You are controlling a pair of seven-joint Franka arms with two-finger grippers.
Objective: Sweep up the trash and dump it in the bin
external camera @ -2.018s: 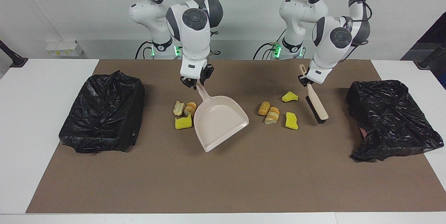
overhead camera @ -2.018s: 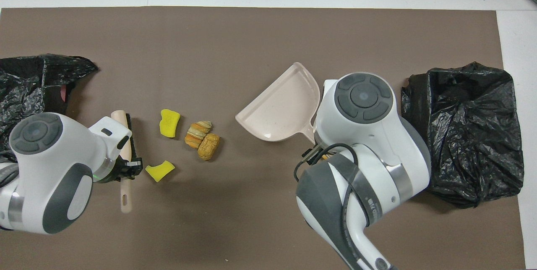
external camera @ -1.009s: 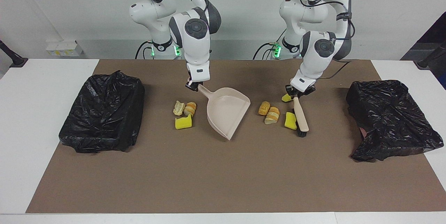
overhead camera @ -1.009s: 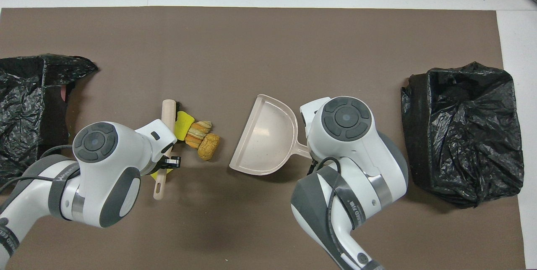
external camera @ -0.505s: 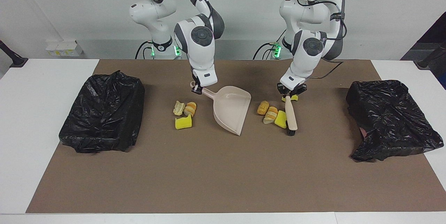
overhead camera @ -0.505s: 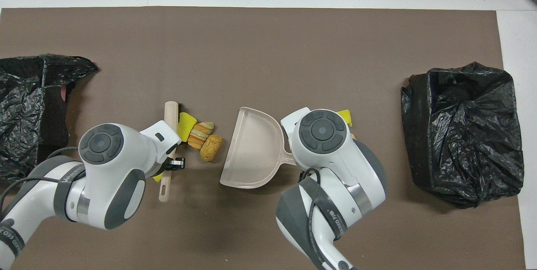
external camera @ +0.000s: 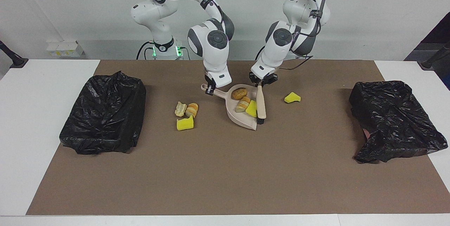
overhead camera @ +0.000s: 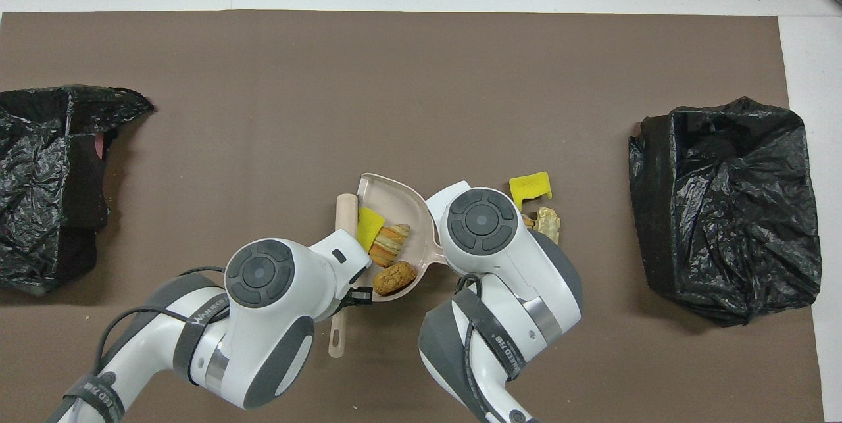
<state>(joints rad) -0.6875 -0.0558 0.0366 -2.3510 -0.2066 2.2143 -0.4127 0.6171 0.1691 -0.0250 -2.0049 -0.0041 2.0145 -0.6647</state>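
Observation:
The beige dustpan (external camera: 236, 116) (overhead camera: 378, 181) rests on the brown mat mid-table, its handle in my shut right gripper (external camera: 210, 90). Inside it lie two bread pieces (external camera: 239, 93) (overhead camera: 395, 278) and a yellow sponge chunk (external camera: 251, 109) (overhead camera: 370, 225). My left gripper (external camera: 262, 82) (overhead camera: 355, 295) is shut on the brush (external camera: 260, 104) (overhead camera: 343, 219), which lies across the pan's mouth against that trash. One yellow chunk (external camera: 292, 97) sits on the mat toward the left arm's end. More trash (external camera: 184, 123) (overhead camera: 529, 186) lies beside the pan toward the right arm's end.
Two bins lined with black bags stand on the mat: one (external camera: 105, 113) (overhead camera: 723, 206) at the right arm's end, one (external camera: 393, 120) (overhead camera: 46, 179) at the left arm's end. White table surface (external camera: 35, 131) borders the mat.
The brush swept toward the right arm's end and pushed two bread pieces and a yellow chunk into the dustpan, which slid and turned to meet it. One yellow chunk stayed behind.

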